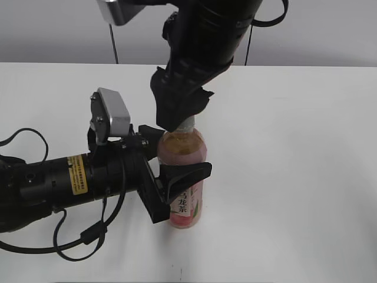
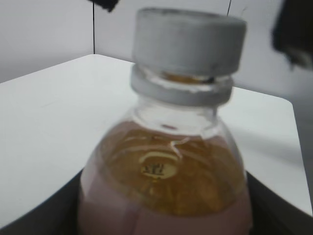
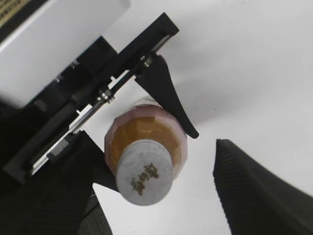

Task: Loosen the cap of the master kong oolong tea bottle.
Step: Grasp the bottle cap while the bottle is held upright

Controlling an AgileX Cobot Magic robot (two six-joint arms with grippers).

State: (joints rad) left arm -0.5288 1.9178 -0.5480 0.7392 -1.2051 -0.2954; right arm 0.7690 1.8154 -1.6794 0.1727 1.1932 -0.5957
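The master kong oolong tea bottle (image 1: 187,203) stands upright on the white table, with amber tea and a pink label. My left gripper (image 1: 177,154) is shut on its body from the left, one black finger on each side; the left wrist view shows the bottle's shoulder (image 2: 166,166) filling the space between the jaws (image 2: 166,223). The white cap (image 2: 190,36) sits on the neck, with a thin gap above its ring. My right gripper (image 1: 177,115) hangs right over the cap (image 1: 187,124). In the right wrist view its jaws (image 3: 156,161) are open, one on each side of the cap (image 3: 145,171), not touching it.
The left arm's black body and cables (image 1: 88,236) lie across the table's front left. The left gripper's finger and rail (image 3: 168,100) cross the right wrist view beside the bottle (image 3: 142,132). The white table (image 1: 294,177) stretches to the right.
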